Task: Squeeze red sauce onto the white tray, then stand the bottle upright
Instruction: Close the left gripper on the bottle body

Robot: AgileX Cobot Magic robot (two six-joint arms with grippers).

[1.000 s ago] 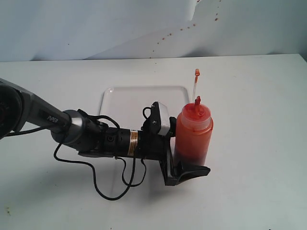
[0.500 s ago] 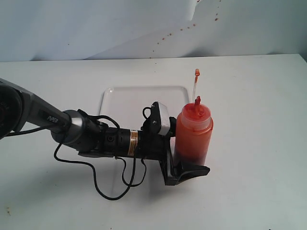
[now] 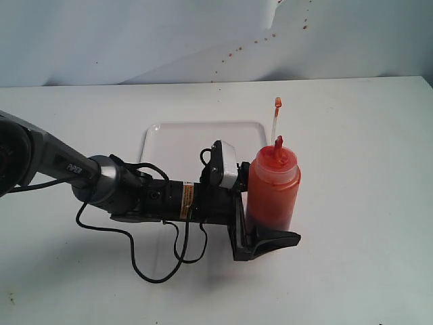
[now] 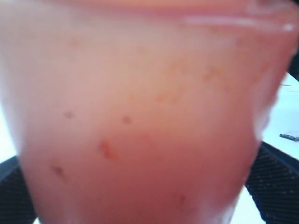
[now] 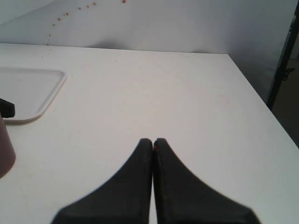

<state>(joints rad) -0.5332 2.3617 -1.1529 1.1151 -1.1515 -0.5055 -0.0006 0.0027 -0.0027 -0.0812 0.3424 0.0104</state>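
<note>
Left gripper reaches in flat from the left side and straddles the low body of the bottle. Left wrist view is filled by orange-red plastic, with black fingers at both edges. A sliver of white shows beside one finger, so the jaws are not pinching but only framing it. Bottle stands upright, long axis vertical, nozzle up, cap strap sticking above it. Darker red sauce sits low inside. Its base looks to be on the table, just beside the near right corner of the white tray, though the gripper hides the foot. No sauce blobs are visible on the bare part of the tray; the wrist covers the rest. Right gripper has its jaws pressed together, holds nothing, and sits well apart to the right. Left arm is clearly the nearer one. Judgement: bottle is upright but not yet gripped, so the next move is likely to close the left gripper on it, then lift it and squeeze sauce onto the tray. Dragging a finger could tip it.
</note>
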